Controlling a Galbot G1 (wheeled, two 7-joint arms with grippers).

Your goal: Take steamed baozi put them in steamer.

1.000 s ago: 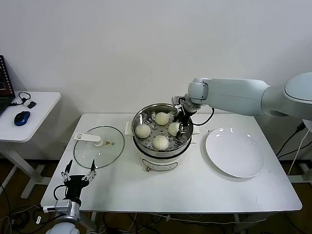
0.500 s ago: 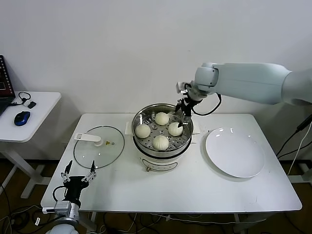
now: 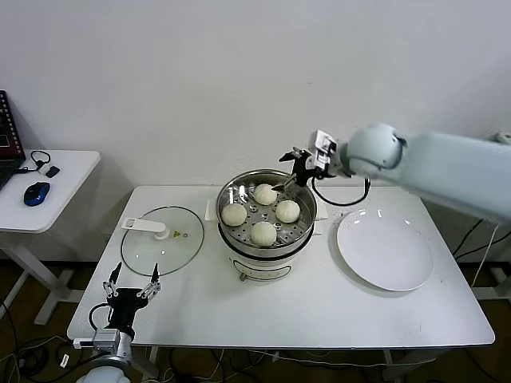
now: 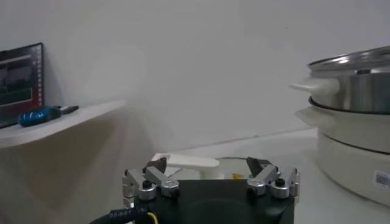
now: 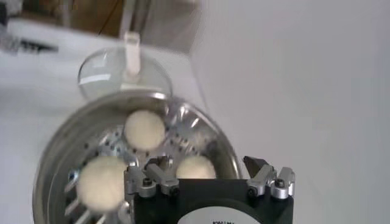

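Several cream-white baozi lie on the perforated floor of the steel steamer [image 3: 239, 242]: one at the back [image 3: 265, 194], one at the left [image 3: 234, 214], one at the right [image 3: 287, 211], one at the front [image 3: 263, 233]. My right gripper [image 3: 286, 171] hangs open and empty above the steamer's back right rim. In the right wrist view it [image 5: 206, 163] is above the steamer [image 5: 67, 135], with baozi [image 5: 145, 129] below it. My left gripper [image 3: 132, 281] is open and parked low at the table's front left corner; it also shows in the left wrist view [image 4: 208, 165].
A round white plate [image 3: 385, 249] lies right of the steamer. The flat glass lid [image 3: 162, 239] with a white handle lies left of it. A white side table [image 3: 68, 171] with a blue mouse [image 3: 36, 193] stands at the far left.
My right gripper let go of the right-hand baozi in the steamer, rose out of the pot and drew back toward the rim. The left arm has barely moved.
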